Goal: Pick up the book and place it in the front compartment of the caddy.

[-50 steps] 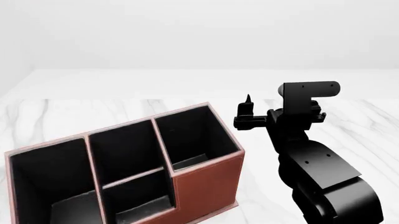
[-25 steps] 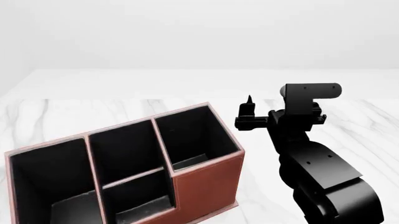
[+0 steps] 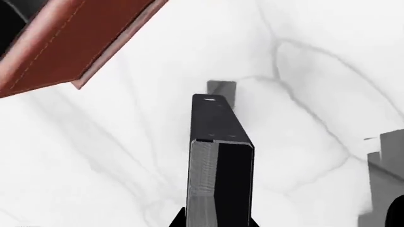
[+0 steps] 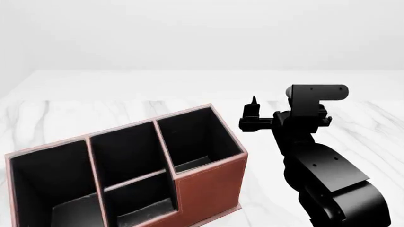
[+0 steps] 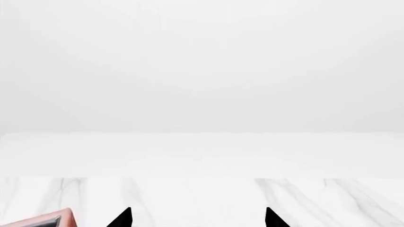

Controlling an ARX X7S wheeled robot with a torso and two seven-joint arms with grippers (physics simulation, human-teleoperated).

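Right fingers (image 5: 197, 218) spread apart, holding nothing, beside caddy (image 4: 208, 182); left fingers' spread unclear, book (image 3: 218, 161) between them.

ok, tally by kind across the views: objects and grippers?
book: 1
caddy: 1
grippers: 2 (left gripper, right gripper)
Total: 4

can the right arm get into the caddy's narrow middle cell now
Probably yes: the open right tool hangs empty beside the reddish-brown leather-look caddy, whose black-lined middle cell is open-topped and unobstructed.
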